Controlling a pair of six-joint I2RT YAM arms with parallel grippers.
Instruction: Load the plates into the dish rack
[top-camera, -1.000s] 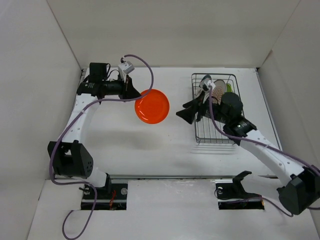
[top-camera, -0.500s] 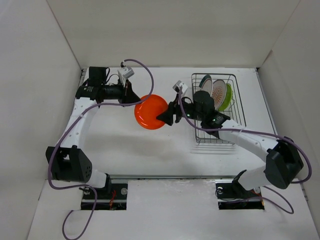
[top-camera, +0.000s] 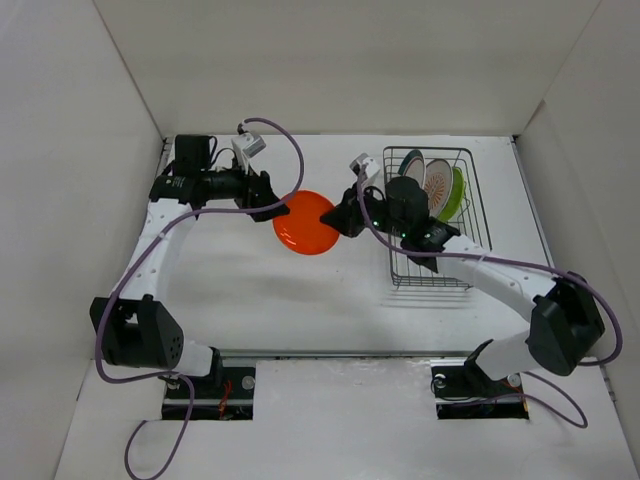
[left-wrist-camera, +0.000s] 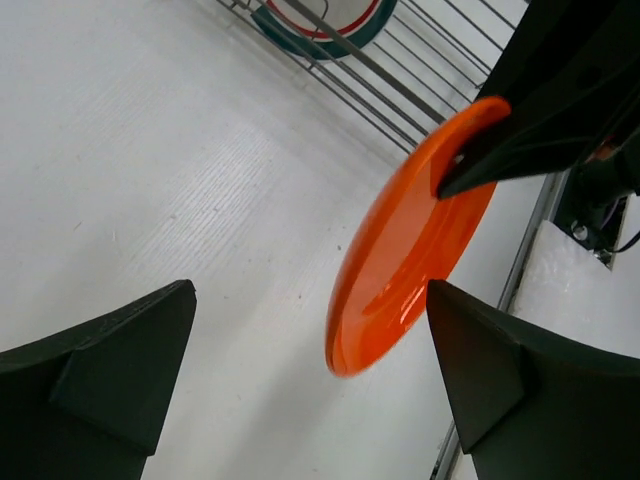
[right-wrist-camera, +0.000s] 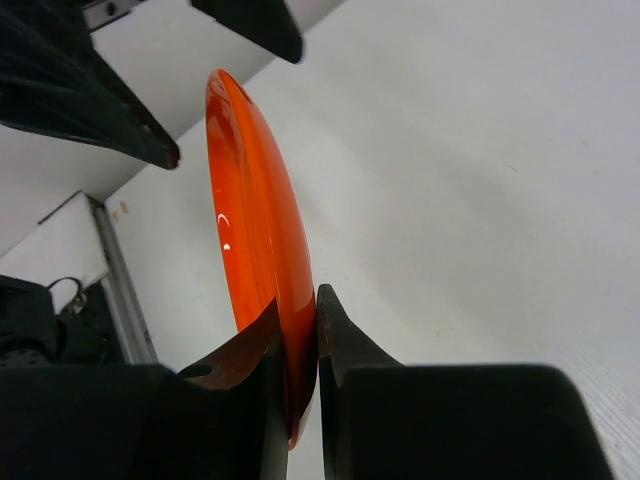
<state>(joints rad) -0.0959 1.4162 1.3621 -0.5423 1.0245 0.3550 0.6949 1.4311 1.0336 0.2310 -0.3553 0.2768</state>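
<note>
Right hand: the right hand (right-wrist-camera: 298, 298) is clamping down tight on the rim of the orange plate (top-camera: 308, 222), one finger pressing on each face, and the wrist view is showing almost no gap between them.
Left hand: the left hand (top-camera: 274, 202) is hanging just beside the plate's left edge with its fingers (left-wrist-camera: 110, 370) spread wide, gripping nothing.
Orange plate: it is hanging tilted up on edge between the two hands, above the white desk (top-camera: 250, 290) and just left of the dish rack (top-camera: 455, 262). Only the right hand is carrying it.
Dish rack: it is sitting on the right side of the desk, with the right arm reaching across it from the near right corner to the left side.
Plates in the rack: three are standing upright in the far slots. The white one with the dark green rim (top-camera: 411, 163) is leading on the left, the sunburst plate (top-camera: 438, 181) is standing next to it, and the lime green plate (top-camera: 458, 190) is standing on the right.
Near slots: the wires at the near end of the rack are showing bare.
</note>
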